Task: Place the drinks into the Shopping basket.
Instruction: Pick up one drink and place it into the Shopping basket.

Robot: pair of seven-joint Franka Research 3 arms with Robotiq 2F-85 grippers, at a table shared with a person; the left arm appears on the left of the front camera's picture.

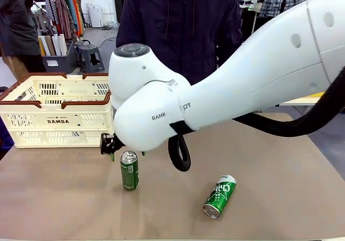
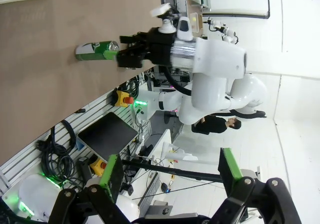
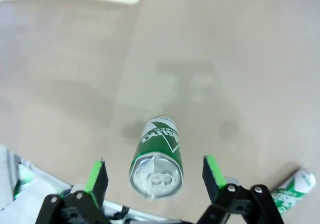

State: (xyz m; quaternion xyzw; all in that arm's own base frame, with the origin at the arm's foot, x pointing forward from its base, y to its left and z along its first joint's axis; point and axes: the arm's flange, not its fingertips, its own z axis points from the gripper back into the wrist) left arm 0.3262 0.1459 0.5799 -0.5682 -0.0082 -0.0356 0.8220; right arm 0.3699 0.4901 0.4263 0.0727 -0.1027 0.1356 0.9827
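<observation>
The right gripper (image 3: 154,163) is standing wide open at the top of an upright green can (image 3: 156,160), its pads clear on either side. A second green can (image 1: 219,196) is lying on the table (image 1: 280,187), well apart. The Shopping basket (image 1: 56,121) is sitting far left. The left gripper (image 2: 170,166) is hanging wide open, holding nothing.

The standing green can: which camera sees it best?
The right wrist view: it looks down on the standing green can, big, silver top showing, framed by the open right gripper. The front view shows it smaller, upright. The left wrist view shows it tiny, sideways.
</observation>
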